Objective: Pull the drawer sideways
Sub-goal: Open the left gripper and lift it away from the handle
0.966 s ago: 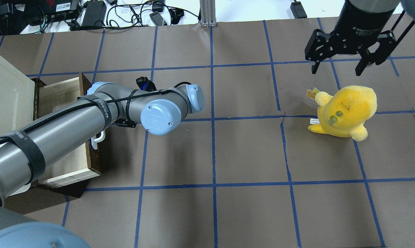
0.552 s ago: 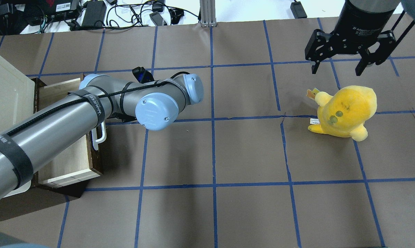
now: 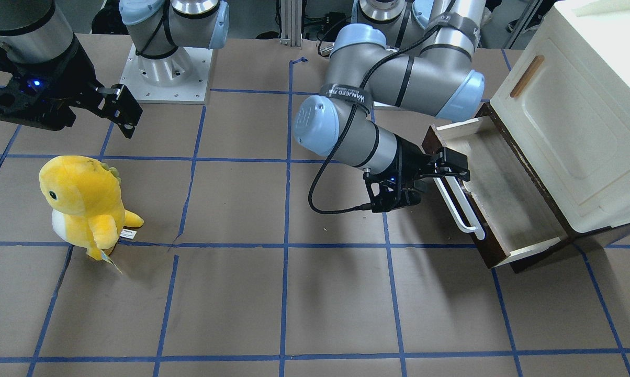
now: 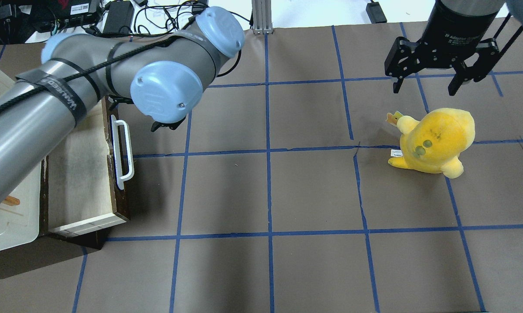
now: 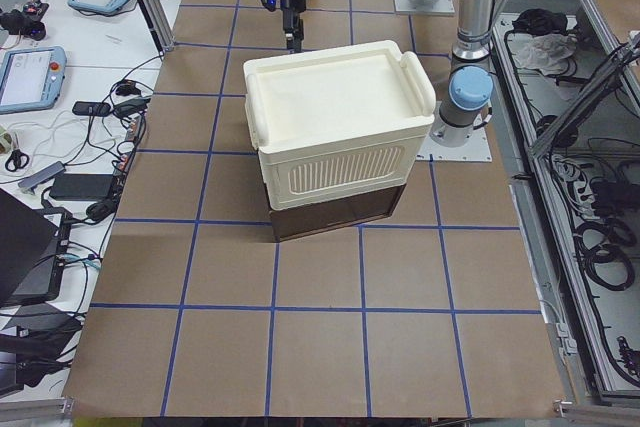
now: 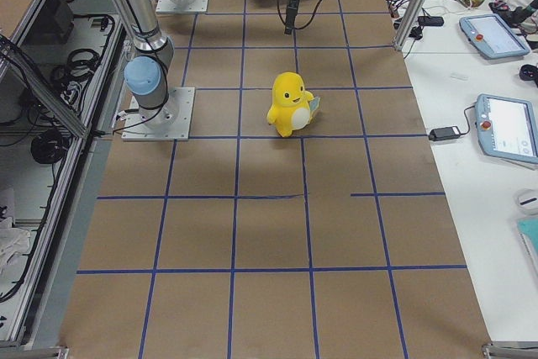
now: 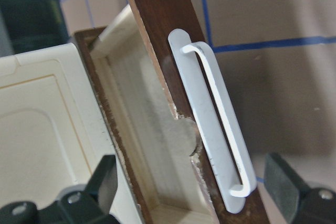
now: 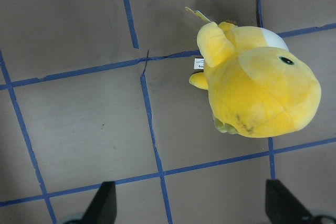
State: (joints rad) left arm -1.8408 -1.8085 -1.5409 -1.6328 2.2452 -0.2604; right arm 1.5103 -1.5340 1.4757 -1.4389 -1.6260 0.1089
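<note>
The drawer (image 3: 503, 199) has a dark brown front and a long white bar handle (image 3: 459, 201), and stands pulled out from under the cream-white cabinet (image 3: 582, 131). Its pale wood inside (image 4: 81, 174) is bare. My left gripper (image 3: 431, 183) is open and holds nothing. It hovers by the upper end of the handle in the front-facing view. In the left wrist view the handle (image 7: 215, 129) lies between the spread fingers (image 7: 105, 182) without touching them. In the overhead view the left wrist hides this gripper. My right gripper (image 4: 422, 89) is open and empty above the tabletop.
A yellow plush toy (image 4: 435, 139) stands on the brown paper just below the right gripper and also shows in the right wrist view (image 8: 257, 93). The cabinet door with its small wooden handle (image 3: 527, 76) is shut. Cables and power bricks (image 4: 118, 17) lie along the table's top edge.
My left arm has swung off the drawer toward the top of the overhead view, uncovering the white handle. The drawer has stayed in place. The right arm has not moved.
</note>
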